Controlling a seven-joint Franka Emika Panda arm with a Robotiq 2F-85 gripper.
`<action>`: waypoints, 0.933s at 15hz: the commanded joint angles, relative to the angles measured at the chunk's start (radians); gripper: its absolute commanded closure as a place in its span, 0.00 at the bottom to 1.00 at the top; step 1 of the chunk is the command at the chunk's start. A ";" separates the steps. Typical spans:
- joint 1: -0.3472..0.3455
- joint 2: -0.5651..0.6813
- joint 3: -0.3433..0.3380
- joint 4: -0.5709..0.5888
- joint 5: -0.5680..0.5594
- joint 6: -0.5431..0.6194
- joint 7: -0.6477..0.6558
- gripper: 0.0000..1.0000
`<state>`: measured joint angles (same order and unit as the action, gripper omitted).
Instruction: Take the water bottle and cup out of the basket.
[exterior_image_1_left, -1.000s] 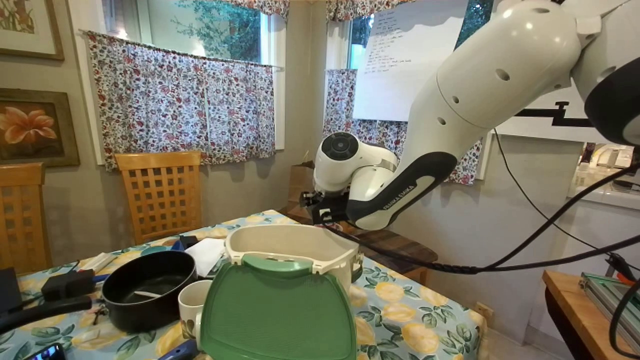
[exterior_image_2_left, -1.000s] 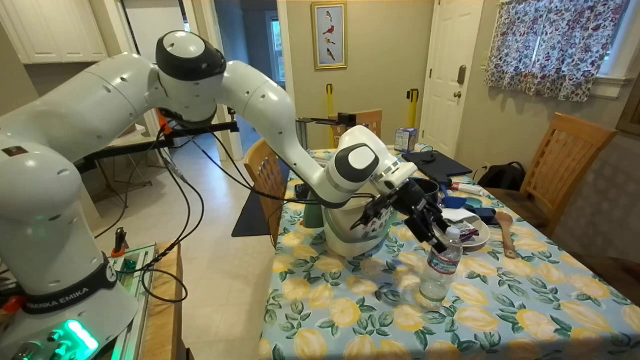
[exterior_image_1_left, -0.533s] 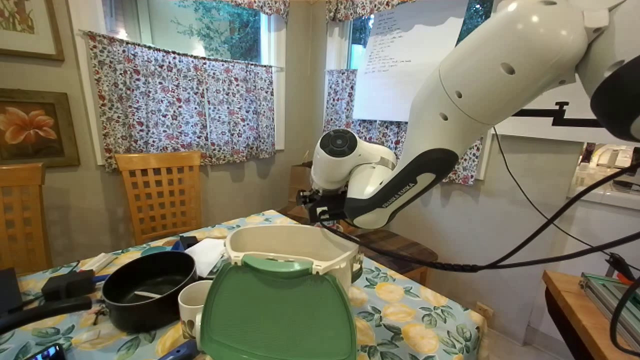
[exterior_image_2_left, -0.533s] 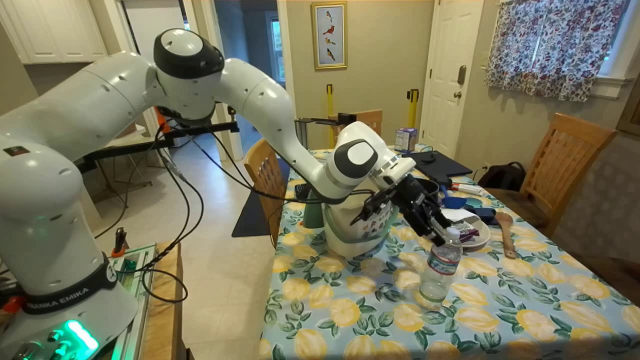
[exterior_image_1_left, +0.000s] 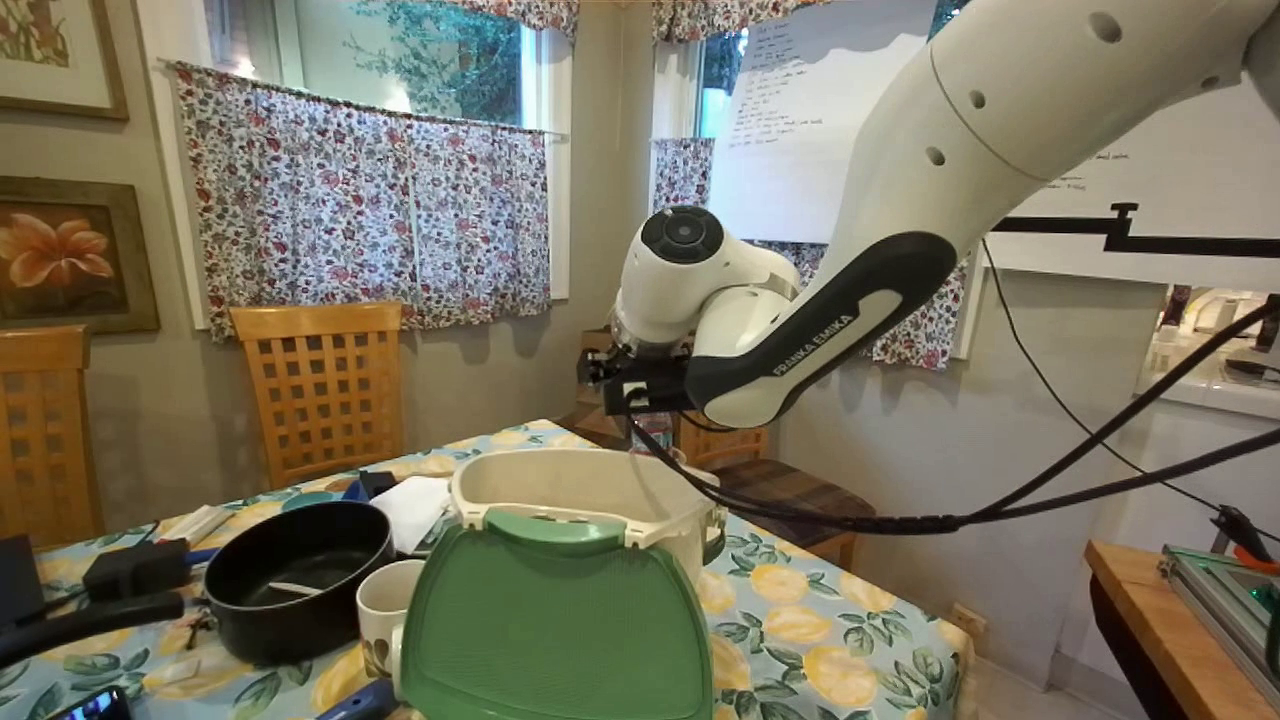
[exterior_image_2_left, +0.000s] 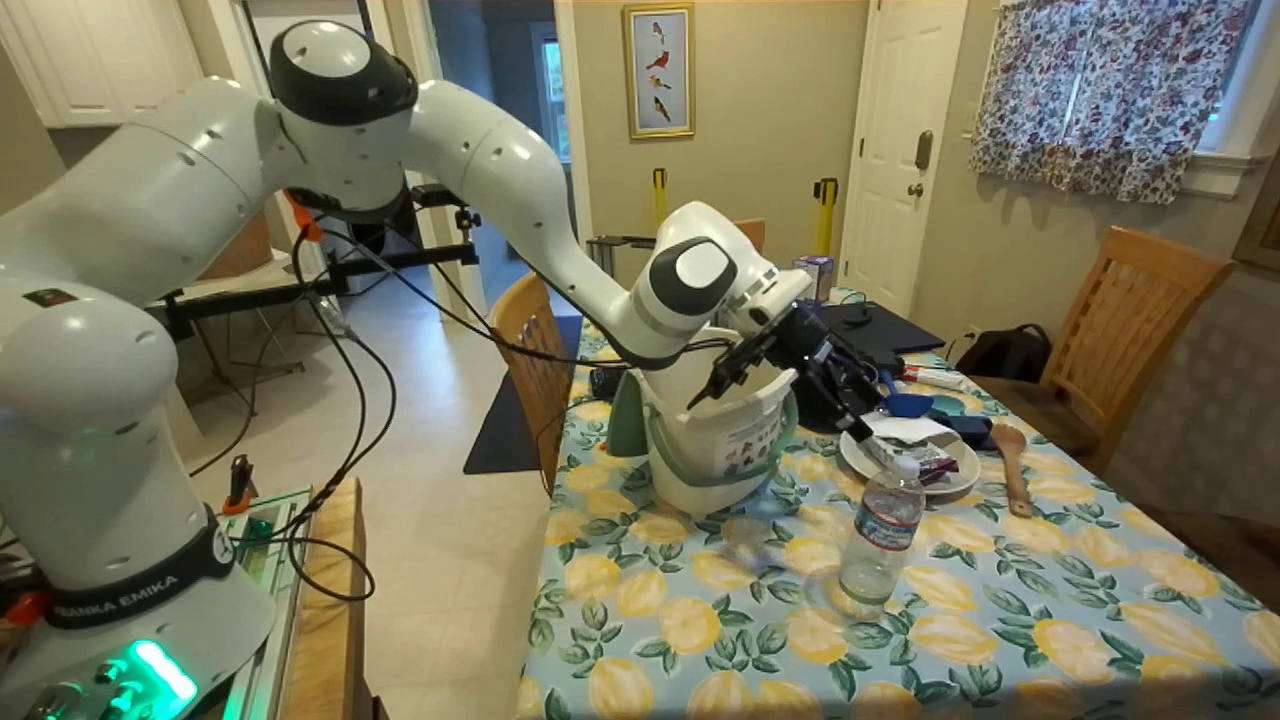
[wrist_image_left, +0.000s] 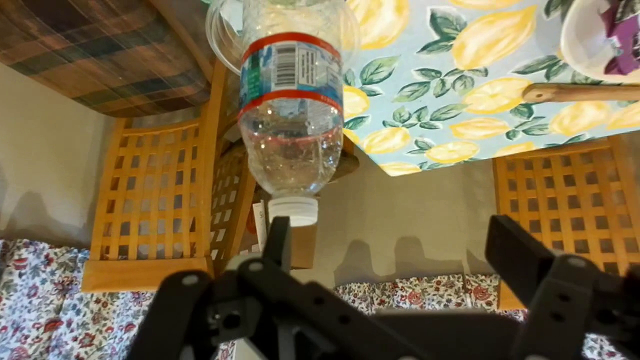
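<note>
1. The small, clear plastic water bottle (exterior_image_2_left: 880, 535) stands up straight on the light blue cloth (exterior_image_2_left: 720, 645) with yellow lemons. It has a white plastic cap (wrist_image_left: 293, 210) and a red and blue label (wrist_image_left: 291, 75).
2. The big cream plastic basket (exterior_image_2_left: 690, 430) is on the cloth too. The bottle is outside it, and the two are apart. The basket's big green panel (exterior_image_1_left: 560, 620) hangs down on a side seen in an exterior view.
3. The black two-finger gripper (wrist_image_left: 396, 242) has its fingers (wrist_image_left: 515, 245) wide apart. In the wrist view, the cap looks close to the tip of a finger. In an exterior view, there is a gap between the gripper and the cap.
4. The shiny white and black robot arm (exterior_image_2_left: 500, 170) bends over the cloth.
5. A clear, round edge (wrist_image_left: 220, 37) shows by the low part of the bottle in the wrist view. I cannot tell if it goes around the bottle or sits behind it.
6. In an exterior view, a cream mug (exterior_image_1_left: 380, 610) stands just beside the green panel. A deep, round black pan (exterior_image_1_left: 290, 630) sits near it, with a small white thing (exterior_image_1_left: 295, 590) inside.
7. A round white plate (exterior_image_2_left: 966, 470) holds a shiny purple wrapper (exterior_image_2_left: 935, 468). A flat brown wooden spatula (exterior_image_2_left: 1014, 475) lies just beside the plate.
</note>
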<state>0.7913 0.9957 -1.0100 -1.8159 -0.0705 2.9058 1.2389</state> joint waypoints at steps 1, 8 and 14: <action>0.025 -0.195 0.056 -0.112 -0.004 0.005 -0.123 0.00; 0.004 -0.491 0.168 -0.242 -0.016 -0.014 -0.329 0.00; -0.048 -0.720 0.268 -0.361 -0.058 -0.115 -0.412 0.00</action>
<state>0.7795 0.4244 -0.7961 -2.0938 -0.0782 2.8535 0.8568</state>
